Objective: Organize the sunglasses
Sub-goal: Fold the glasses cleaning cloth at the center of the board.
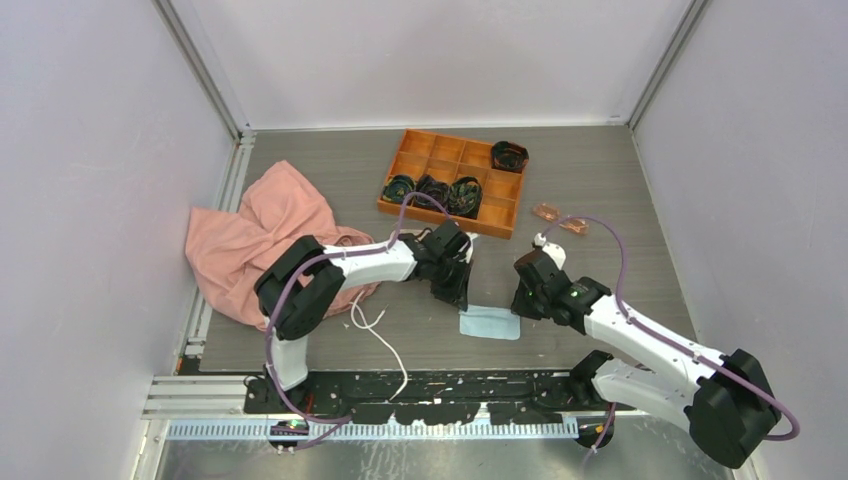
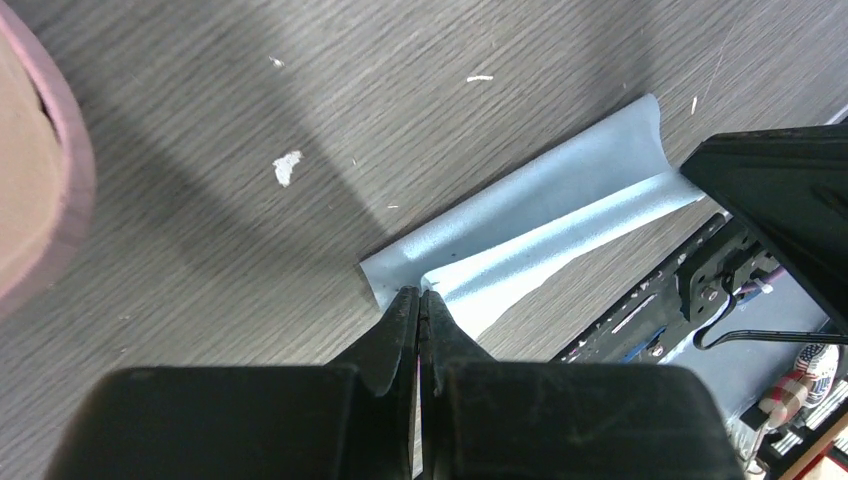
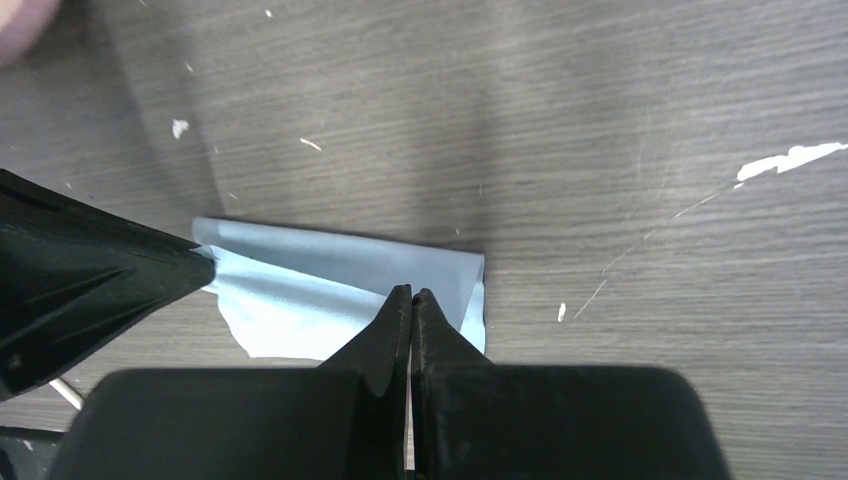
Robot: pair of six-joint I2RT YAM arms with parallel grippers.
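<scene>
Holding blue cloth with 2 claws.
At left, left claw closed on 1 corner of cloth; to the right, right claw closed on opposite edge; farther right, sunglasses flat on surface, near orange tray, apart from both claws.

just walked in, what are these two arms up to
Both arms are on the light blue cloth lying on the table. The left gripper and the right gripper are each pinched shut on opposite ends of it, with one edge partly folded over. The sunglasses lie untouched on the table, just right of the orange tray.
</scene>
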